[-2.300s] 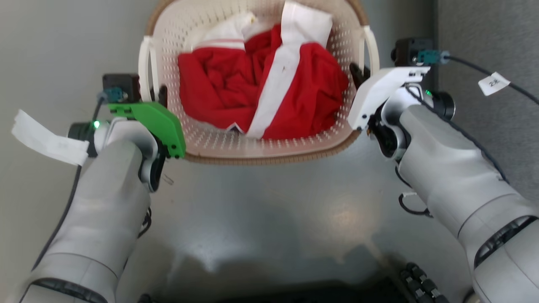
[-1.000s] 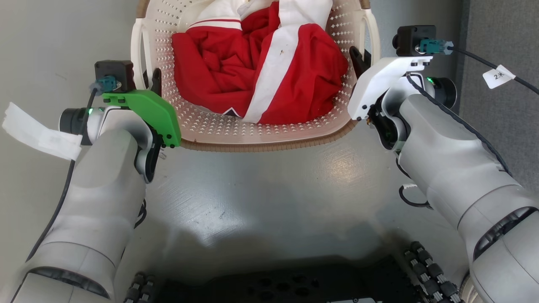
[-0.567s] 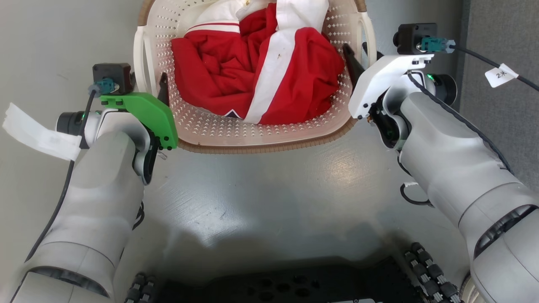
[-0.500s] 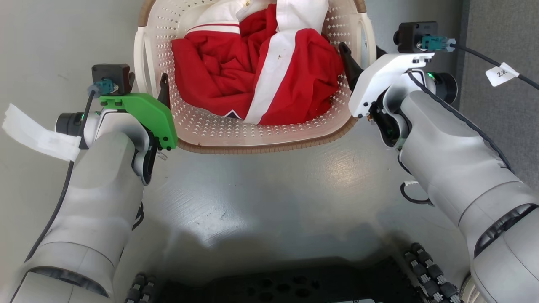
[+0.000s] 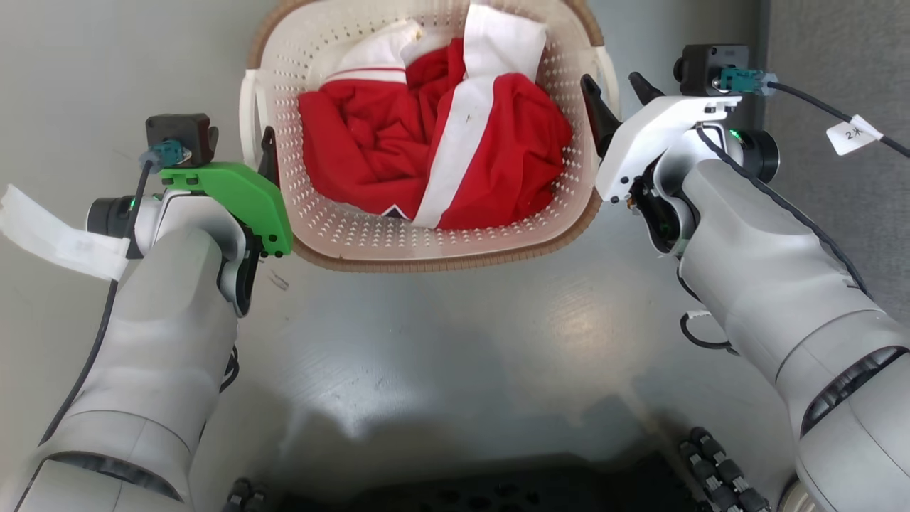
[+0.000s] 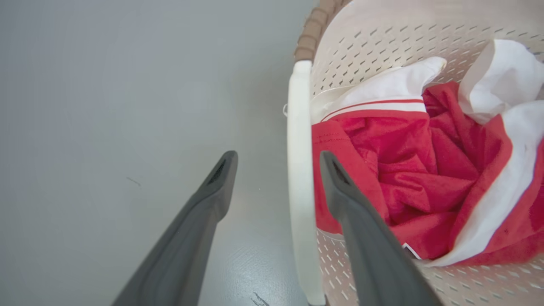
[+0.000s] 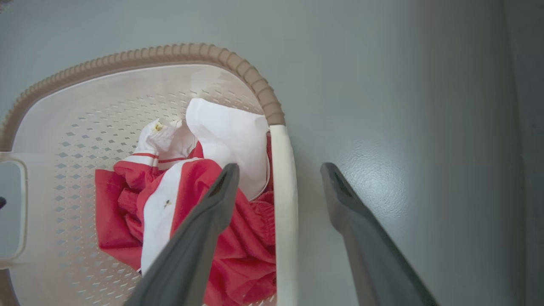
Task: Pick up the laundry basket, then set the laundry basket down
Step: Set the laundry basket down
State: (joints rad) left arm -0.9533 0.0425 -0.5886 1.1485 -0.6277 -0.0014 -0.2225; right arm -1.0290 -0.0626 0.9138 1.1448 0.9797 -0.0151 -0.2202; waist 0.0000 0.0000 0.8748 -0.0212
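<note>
The laundry basket (image 5: 426, 262) is cream-white and perforated with a brown rim, and it sits on the grey floor at the top middle of the head view. Red and white clothes (image 5: 426, 156) fill it. My left gripper (image 5: 257, 146) is open at the basket's left side. In the left wrist view the left gripper (image 6: 277, 159) straddles the white loop handle (image 6: 299, 191) without pinching it. My right gripper (image 5: 615, 92) is open at the right side. In the right wrist view the right gripper (image 7: 279, 170) has one finger inside the basket (image 7: 127, 59) and one outside, with the right handle (image 7: 282, 191) between them.
A darker grey strip (image 5: 839, 71) runs along the right edge of the floor. My dark wheeled base (image 5: 462, 491) shows at the bottom edge. Cables with white tags (image 5: 849, 134) hang off both wrists. Bare grey floor (image 5: 455, 341) lies between the basket and my base.
The right gripper's fingers have spread wider around the right handle. The whole view has shifted, and more of the basket's far rim shows. Both arms stay at the handles.
</note>
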